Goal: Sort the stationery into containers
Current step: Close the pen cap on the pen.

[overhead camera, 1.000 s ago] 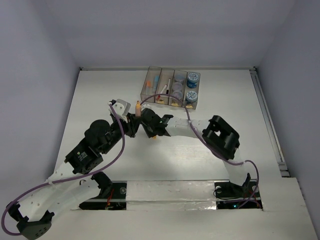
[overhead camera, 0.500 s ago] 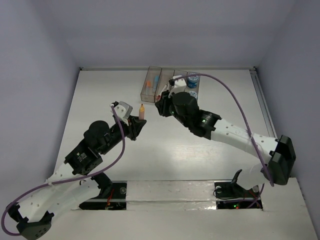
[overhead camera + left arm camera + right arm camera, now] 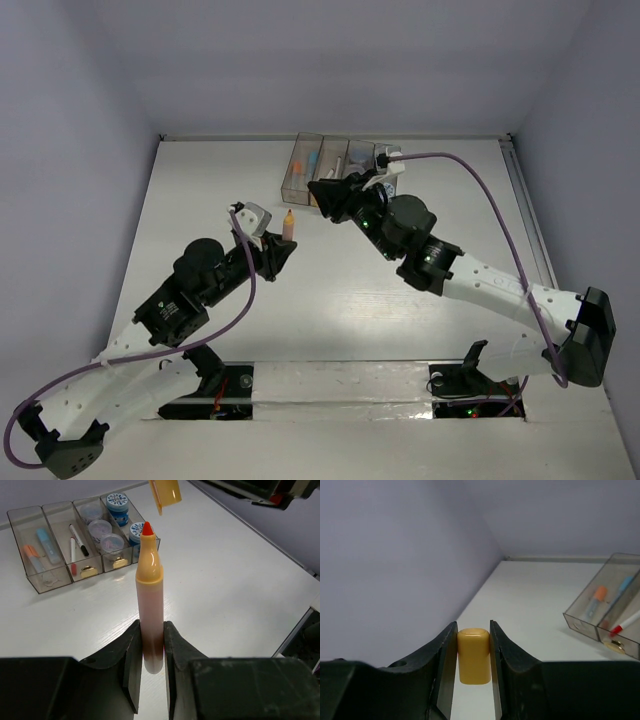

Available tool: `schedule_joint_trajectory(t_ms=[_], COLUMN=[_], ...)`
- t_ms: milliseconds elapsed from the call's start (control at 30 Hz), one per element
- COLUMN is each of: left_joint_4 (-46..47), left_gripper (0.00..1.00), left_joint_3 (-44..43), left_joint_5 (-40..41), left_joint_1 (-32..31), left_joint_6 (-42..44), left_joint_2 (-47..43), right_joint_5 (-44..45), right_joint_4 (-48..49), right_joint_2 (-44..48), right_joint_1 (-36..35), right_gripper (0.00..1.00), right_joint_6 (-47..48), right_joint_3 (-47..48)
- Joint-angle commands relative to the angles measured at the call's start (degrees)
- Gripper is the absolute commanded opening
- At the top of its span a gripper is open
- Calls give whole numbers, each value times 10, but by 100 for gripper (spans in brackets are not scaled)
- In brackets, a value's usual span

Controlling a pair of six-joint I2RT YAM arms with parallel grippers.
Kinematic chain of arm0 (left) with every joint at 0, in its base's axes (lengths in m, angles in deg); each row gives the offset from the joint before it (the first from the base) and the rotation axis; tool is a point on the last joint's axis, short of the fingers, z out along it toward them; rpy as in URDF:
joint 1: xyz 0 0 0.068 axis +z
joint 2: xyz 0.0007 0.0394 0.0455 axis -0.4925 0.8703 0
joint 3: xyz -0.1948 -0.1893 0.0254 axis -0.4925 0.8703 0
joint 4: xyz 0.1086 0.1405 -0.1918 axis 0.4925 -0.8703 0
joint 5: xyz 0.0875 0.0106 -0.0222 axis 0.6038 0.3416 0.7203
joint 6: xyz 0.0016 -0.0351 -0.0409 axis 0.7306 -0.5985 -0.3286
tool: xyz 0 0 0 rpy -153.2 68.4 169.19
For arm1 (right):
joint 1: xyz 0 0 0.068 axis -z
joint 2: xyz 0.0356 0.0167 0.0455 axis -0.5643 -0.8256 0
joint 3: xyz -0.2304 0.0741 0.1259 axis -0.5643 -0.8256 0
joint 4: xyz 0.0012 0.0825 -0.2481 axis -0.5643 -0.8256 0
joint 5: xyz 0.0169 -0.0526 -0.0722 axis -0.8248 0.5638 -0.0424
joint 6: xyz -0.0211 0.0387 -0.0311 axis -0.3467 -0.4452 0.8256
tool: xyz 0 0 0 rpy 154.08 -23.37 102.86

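**Item in hand.** Orange marker, uncapped, red tip showing. It stands upright, pinched at its lower end by the left claw and held above the surface, left of centre and nearer than the containers.

**Cap.** The marker's orange cap is pinched between the jaws of the right claw, open end down as far as I can judge. It hangs above and beyond the marker's tip, well apart from it.

**Containers**. Four joined bins at the far middle of the surface, catalogued left to right:
- an orange stubby marker and a blue stubby marker;
- a black-and-white pen and a red-and-white pen;
- three clear jars;
- two blue-patterned jars, the nearer one partly hidden behind the held marker.

**Progress.** By my reckoning the sorting is nearly done. Each bin holds its own kind, and I see no other loose stationery from above, though the arms hide part of the surface.

**Left to do.** Seemingly only this marker. The cap needs lining up over the tip and pressing on, and the marker would then go in the leftmost bin with the other stubby ones.
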Motion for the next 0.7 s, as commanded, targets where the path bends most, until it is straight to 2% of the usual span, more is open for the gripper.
schedule_joint_trajectory(t_ms=[0, 200, 667], left_joint_4=[32, 33, 31], left_gripper=[0, 0, 0], left_joint_3=[-1, 0, -1], left_joint_5=[-10, -11, -16], left_joint_1=[2, 2, 2], left_joint_6=[5, 4, 5], left_joint_2=[1, 4, 12], right_joint_5=[-8, 19, 1], right_joint_4=[125, 207, 233], right_joint_2=[12, 1, -37], right_joint_1=[-23, -47, -63], right_gripper=[0, 0, 0], right_joint_6=[-4, 5, 7], right_joint_3=[-9, -24, -11])
